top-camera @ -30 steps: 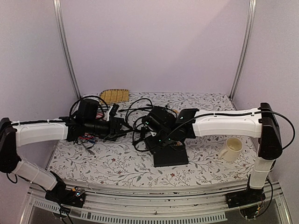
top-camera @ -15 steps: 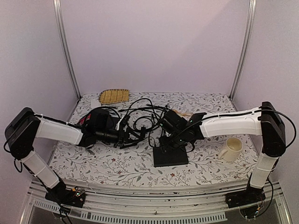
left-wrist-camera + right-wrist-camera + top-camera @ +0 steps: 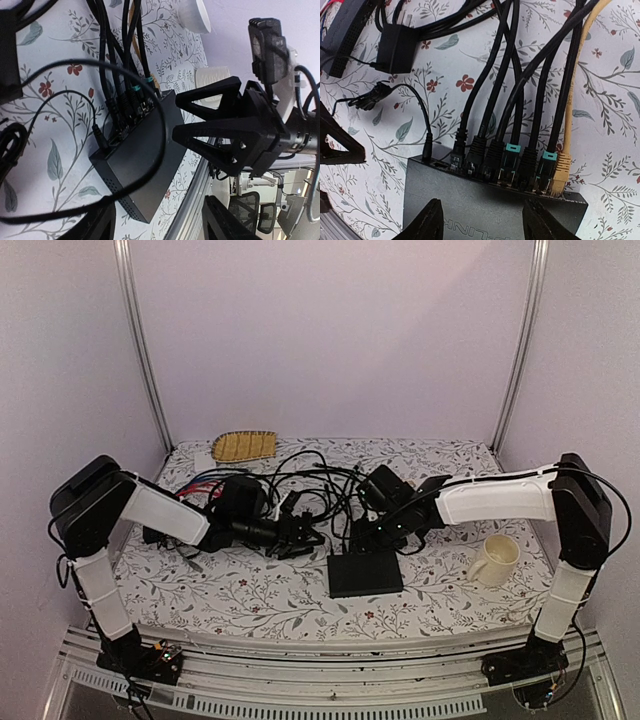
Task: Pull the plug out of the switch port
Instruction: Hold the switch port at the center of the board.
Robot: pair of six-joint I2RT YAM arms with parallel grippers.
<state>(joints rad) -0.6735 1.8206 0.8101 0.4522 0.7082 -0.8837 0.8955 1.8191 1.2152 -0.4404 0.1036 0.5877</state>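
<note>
The switch (image 3: 365,573) is a flat matte-black box lying near the table's front. Several cable plugs (image 3: 510,160) sit in the row of sockets along its far edge: black ones, two with teal boots and a tan one (image 3: 561,172) at the right end. A thin power lead (image 3: 426,149) enters at the left end. My right gripper (image 3: 368,536) is open above the switch (image 3: 490,210), just behind the plugs, holding nothing (image 3: 482,222). My left gripper (image 3: 300,537) is open and empty to the left of the switch (image 3: 140,165), which lies between its fingers in the left wrist view (image 3: 160,225).
A tangle of black cables (image 3: 310,480) runs back from the switch. A power adapter (image 3: 395,47) and a black slab (image 3: 345,25) lie among them. A cream mug (image 3: 497,558) stands at the right. A woven mat (image 3: 244,445) lies at the back left. The front rail (image 3: 197,197) is close.
My left gripper has swung right and forward toward the switch. My right gripper has moved right and come lower at the switch's far edge. Both stay open.
</note>
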